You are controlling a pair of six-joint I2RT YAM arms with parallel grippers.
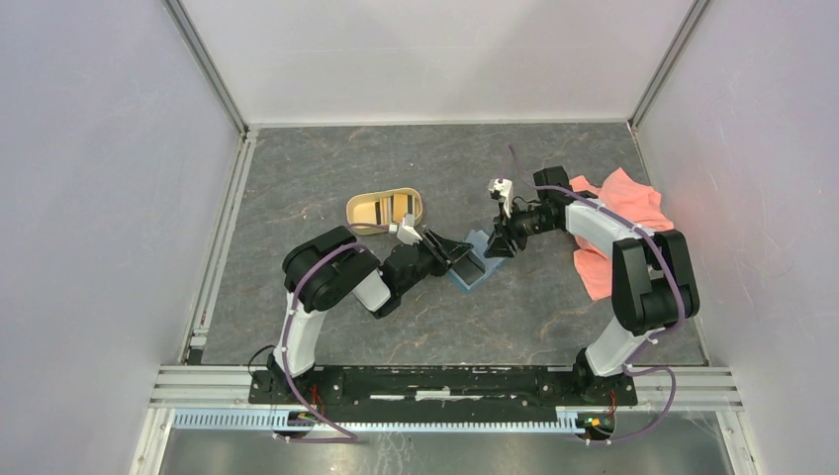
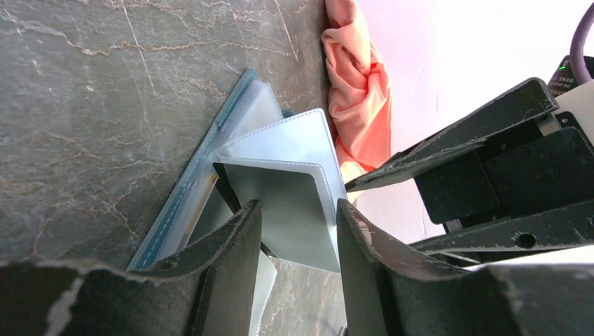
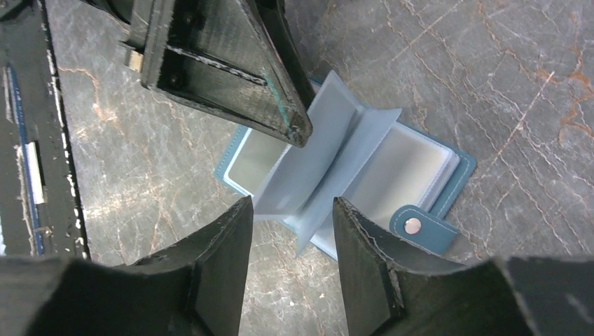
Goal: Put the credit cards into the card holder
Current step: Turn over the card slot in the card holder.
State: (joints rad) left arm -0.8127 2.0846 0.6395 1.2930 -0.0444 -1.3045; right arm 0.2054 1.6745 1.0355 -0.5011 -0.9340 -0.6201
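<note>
A dark grey, marble-veined surface (image 1: 326, 188) enclosed by plain white walls (image 1: 109, 198) carries everything. Near its middle lies the small teal-blue rectangular folding card holder (image 3: 459, 171). It is opened on its cover, with its clear pale-blue plastic sleeves (image 3: 350, 150) fanned upward and a teal snap tab (image 3: 420, 227) sticking out from one edge. The left tool (image 2: 298, 206) reaches the card holder from the left and the right tool (image 3: 291, 203) from the right, so the two face each other across it with their tips close together. The left tool is released: its dark fingers stand apart, with a raised sleeve in the gap between them but not pinched. The right tool is also released, its fingers parted over the fanned sleeves and grasping nothing. In the right wrist view one fingertip of the left tool lies right at a standing sleeve, but whether it presses on it cannot be told. The thin rectangular credit cards (image 1: 396, 208), dark and yellow-gold, lie in a tan oval tray (image 1: 358, 206), apart from the card holder, to its left and farther back. A crumpled salmon-pink cloth (image 1: 628, 213) lies at the right side of the surface beside the right arm.
</note>
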